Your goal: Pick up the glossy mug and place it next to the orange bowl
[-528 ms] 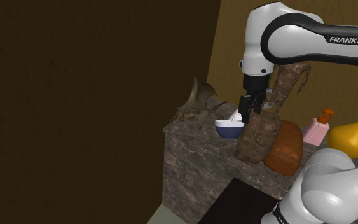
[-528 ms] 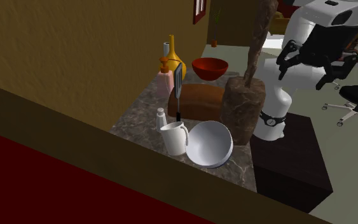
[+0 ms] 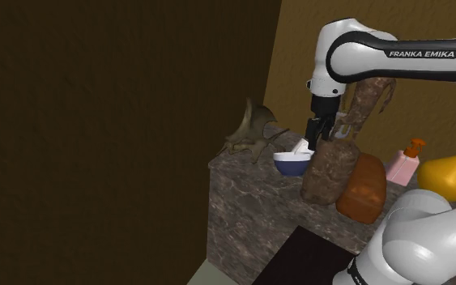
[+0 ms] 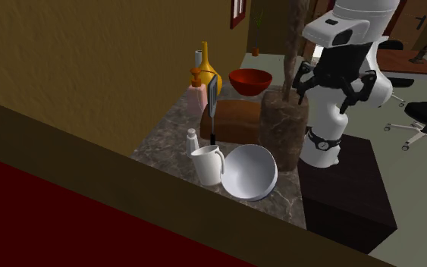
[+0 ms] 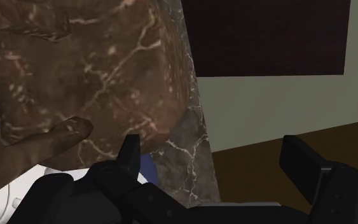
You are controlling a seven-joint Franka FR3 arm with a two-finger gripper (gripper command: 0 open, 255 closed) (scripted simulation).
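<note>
My hand [image 3: 317, 139] hangs open wide, holding nothing, over the surface [image 4: 170, 125]. The white mug [image 4: 208, 164] stands lower down — slightly toward the shoulder view's left, just beside the pale bowl [image 4: 249, 173] — and well apart from the red-orange bowl [image 4: 250, 80].

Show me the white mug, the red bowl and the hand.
white mug [image 4: 206, 166]: second exterior view, on the side of its body.
red bowl [image 4: 249, 85]: second exterior view, on its outer wall.
hand [image 3: 318, 144]: shoulder view, midway between its fingertips.
</note>
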